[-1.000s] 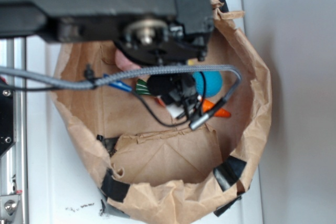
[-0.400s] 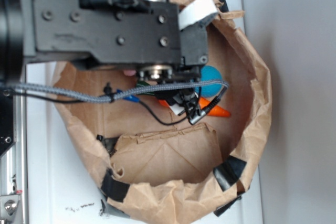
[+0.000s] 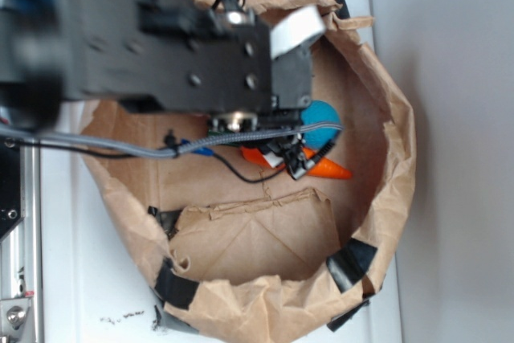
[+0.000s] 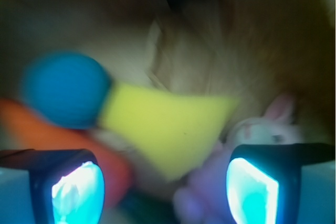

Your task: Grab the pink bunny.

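From the exterior view, the arm hid part of the crumpled brown paper bag; a blue ball and orange carrot showed, no bunny. In the wrist view, the claw gaped empty, the fluffy pink bunny lying just beyond its right finger, beside a yellow sponge.

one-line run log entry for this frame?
phase: approach | hand: open, empty | target: fluffy pale-pink plush bunny by right finger | beside: yellow sponge | container: brown paper bag

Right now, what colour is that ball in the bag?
Blue. The ball shows best in the wrist view, beside the yellow sponge.
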Robot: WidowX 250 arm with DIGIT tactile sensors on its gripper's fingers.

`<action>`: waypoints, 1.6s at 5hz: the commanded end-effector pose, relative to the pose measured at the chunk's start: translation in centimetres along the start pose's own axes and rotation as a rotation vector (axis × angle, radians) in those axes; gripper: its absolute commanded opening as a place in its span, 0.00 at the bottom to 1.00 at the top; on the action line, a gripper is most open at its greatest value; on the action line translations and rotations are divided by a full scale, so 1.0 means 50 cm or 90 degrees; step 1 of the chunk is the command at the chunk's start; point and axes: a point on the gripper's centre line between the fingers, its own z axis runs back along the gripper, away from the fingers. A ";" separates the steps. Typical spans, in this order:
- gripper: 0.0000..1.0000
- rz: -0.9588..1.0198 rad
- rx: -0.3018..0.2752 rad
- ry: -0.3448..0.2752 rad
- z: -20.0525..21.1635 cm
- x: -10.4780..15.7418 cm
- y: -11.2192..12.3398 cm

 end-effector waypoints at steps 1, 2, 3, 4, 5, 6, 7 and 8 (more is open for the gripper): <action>1.00 0.008 0.007 -0.049 -0.034 0.050 0.025; 1.00 -0.002 0.031 -0.052 -0.066 0.014 0.050; 0.52 -0.005 0.021 -0.023 -0.045 0.003 0.056; 0.00 -0.008 0.002 -0.006 -0.023 -0.018 0.085; 0.00 -0.008 -0.015 0.002 -0.003 -0.024 0.088; 0.00 -0.002 -0.040 0.015 0.029 -0.030 0.093; 1.00 -0.001 -0.053 0.040 0.070 -0.008 0.070; 1.00 -0.017 -0.069 0.050 0.083 0.003 0.062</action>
